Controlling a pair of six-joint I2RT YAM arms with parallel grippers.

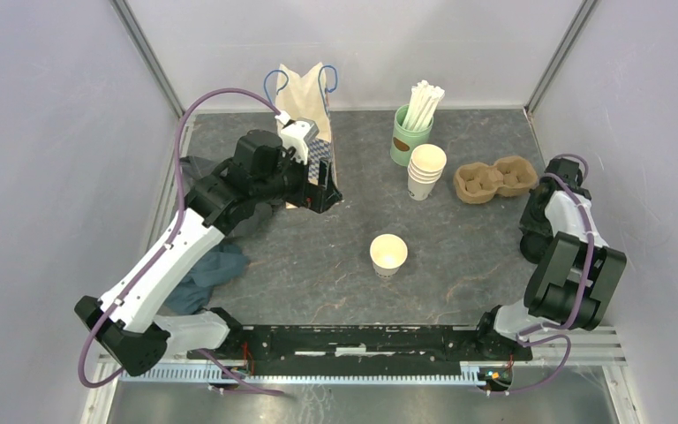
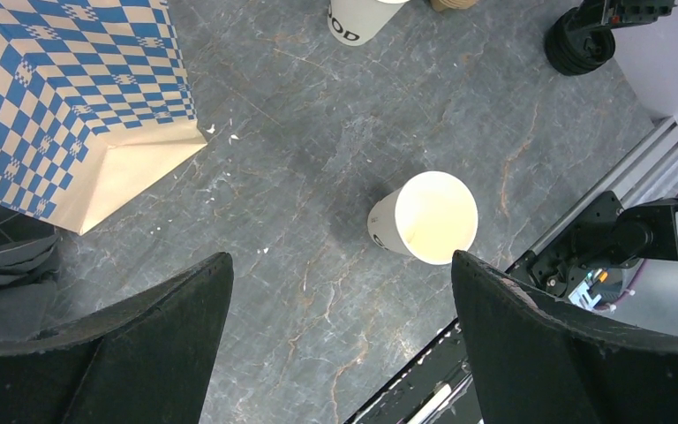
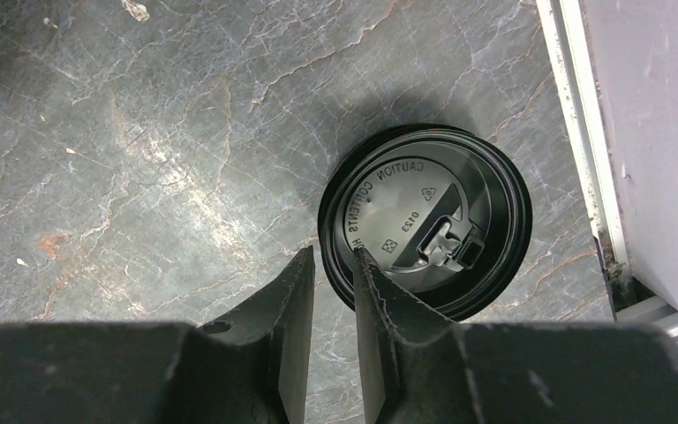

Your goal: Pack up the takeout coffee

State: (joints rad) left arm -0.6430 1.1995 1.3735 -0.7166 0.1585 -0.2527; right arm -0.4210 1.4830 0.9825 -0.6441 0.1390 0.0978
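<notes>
One white paper cup (image 1: 388, 254) stands open-topped and lidless mid-table; it also shows just past my left fingertips (image 2: 428, 219). A stack of the same cups (image 1: 426, 170) stands further back. My left gripper (image 2: 340, 256) hovers open above bare table beside the paper bag (image 1: 305, 106). A round black lid (image 3: 428, 221) lies by the right wall. My right gripper (image 3: 334, 252) is low over it, jaws narrow. One finger is outside the lid's left rim and the other rests on top, with a small gap still showing. In the top view this gripper (image 1: 537, 231) is mostly hidden by its arm.
A green cup of white straws (image 1: 410, 132) and a brown pulp carrier (image 1: 494, 179) stand at the back right. The blue-checked bag (image 2: 71, 97) stands upright at the back left. A dark cloth (image 1: 212, 274) lies under the left arm. The metal rail runs along the near edge.
</notes>
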